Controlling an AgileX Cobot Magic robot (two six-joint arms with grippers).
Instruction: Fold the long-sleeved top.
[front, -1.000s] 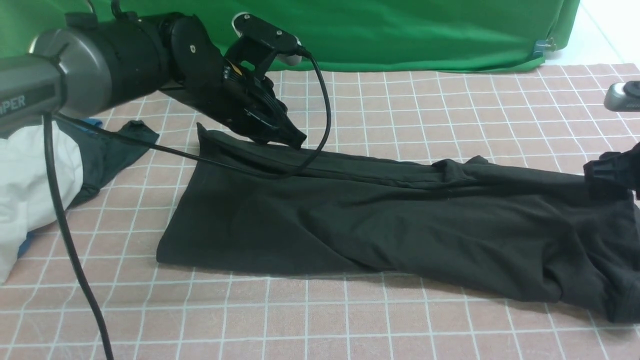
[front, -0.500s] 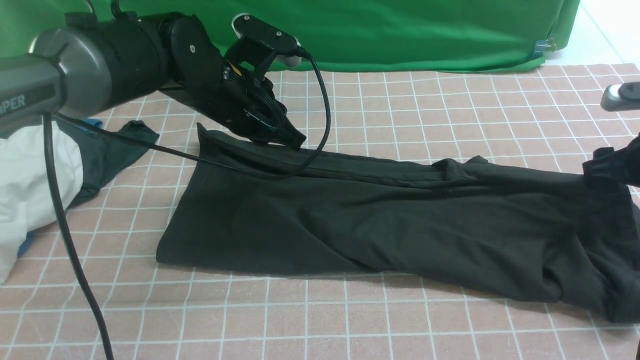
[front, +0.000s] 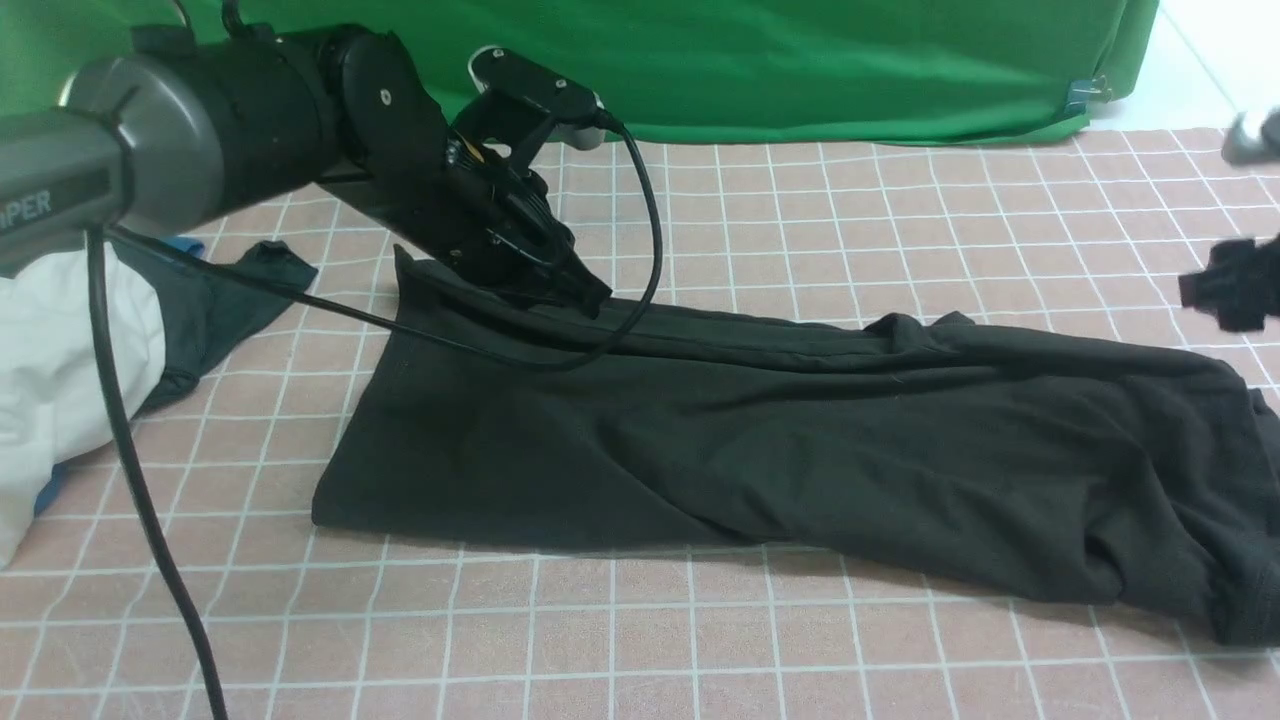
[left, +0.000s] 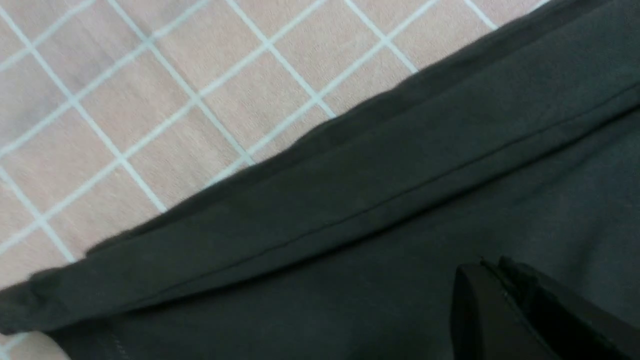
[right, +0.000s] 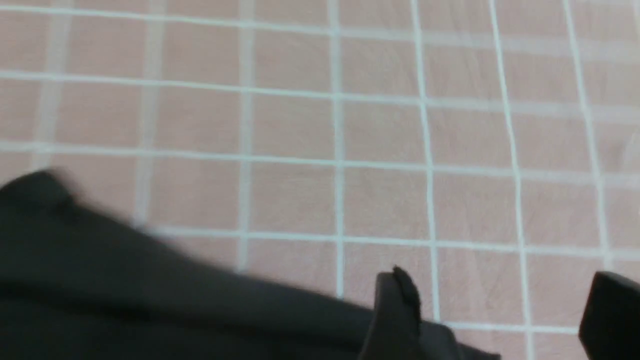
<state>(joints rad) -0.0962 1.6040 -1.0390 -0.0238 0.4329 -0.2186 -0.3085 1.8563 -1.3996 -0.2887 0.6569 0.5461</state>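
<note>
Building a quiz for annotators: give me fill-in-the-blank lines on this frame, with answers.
1. The black top lies on a pink cloth marked with white ____ lines.
2. The left gripper is ____ and hovers above the top.
3. The right gripper is ____ with nothing between its fingers.
4. The backdrop behind the table is ____.

Answers: grid; shut; open; green

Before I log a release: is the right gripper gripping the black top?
No, the right gripper stands open above the checked cloth, beside the long-sleeved top, with nothing between its fingers.
</note>
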